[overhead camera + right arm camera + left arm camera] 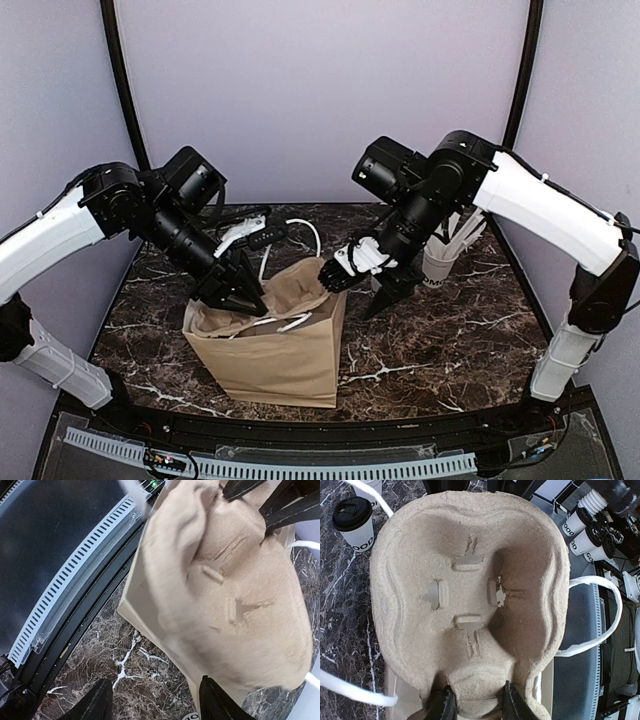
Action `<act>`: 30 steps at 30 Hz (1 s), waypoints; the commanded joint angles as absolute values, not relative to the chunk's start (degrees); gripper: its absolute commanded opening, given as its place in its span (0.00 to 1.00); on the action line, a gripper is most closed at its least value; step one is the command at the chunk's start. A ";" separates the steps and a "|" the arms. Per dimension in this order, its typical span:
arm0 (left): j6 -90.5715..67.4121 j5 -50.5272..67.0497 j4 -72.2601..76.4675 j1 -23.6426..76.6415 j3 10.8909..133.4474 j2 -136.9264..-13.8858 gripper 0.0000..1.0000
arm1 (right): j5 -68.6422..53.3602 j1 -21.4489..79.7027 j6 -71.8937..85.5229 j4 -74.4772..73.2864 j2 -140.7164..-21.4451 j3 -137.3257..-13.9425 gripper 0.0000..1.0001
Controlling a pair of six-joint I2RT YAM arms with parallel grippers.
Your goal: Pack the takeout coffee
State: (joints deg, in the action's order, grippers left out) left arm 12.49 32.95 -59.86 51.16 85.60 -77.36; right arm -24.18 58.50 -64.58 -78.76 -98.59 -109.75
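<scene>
The takeout coffee [354,522], a white cup with a black lid and dark lettering, stands on the marble table beyond the bag in the left wrist view; the right arm hides it in the top view. My left gripper [240,292] [477,707] is shut on a hump of a moulded pulp cup carrier [470,590] and holds it in the mouth of the brown paper bag [270,350]. My right gripper [385,285] [157,700] is open and empty, high over the marble beside the bag's right corner [150,605].
A white cup with wrapped straws [442,255] stands at the back right. The bag's white handles [607,610] loop out of its mouth. Several similar lidded cups [580,527] show past the table's edge in the left wrist view. A slotted rail [300,465] runs along the near edge.
</scene>
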 commanded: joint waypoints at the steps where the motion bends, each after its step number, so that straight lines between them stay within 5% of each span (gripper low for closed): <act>1: 15.29 25.04 -63.50 54.57 87.85 -82.60 0.30 | -25.15 58.88 -64.85 -80.74 -97.67 -112.06 0.60; 30: 18.74 12.91 -64.62 55.40 91.83 -83.90 0.29 | -17.15 65.82 -65.50 -81.36 -95.06 -111.87 0.59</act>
State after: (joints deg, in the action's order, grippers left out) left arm 17.30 16.91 -63.40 55.61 93.25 -83.61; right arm -16.86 64.18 -65.71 -80.88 -96.84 -108.97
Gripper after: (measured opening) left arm 0.294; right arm 0.590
